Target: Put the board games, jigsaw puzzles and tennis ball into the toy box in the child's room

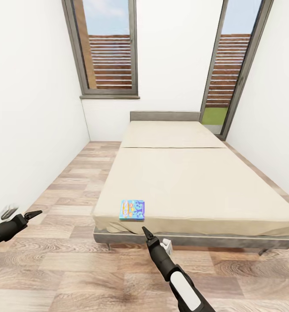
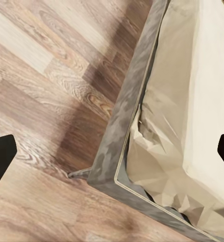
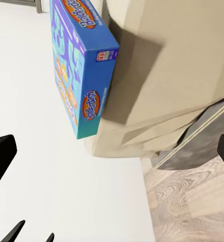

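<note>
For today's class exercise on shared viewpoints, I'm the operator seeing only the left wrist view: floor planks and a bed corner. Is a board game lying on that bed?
Observer: Yes. The head view shows one blue board game lying flat on the bed, close to the foot edge, towards its left corner.
Operator: Which end effector is closer to it?
Observer: The right end effector. It hovers just off the foot edge, empty and apart from the box.
Operator: Is it open?
Observer: Yes. The right wrist view shows its fingers spread wide, with the box ahead of them.
</note>
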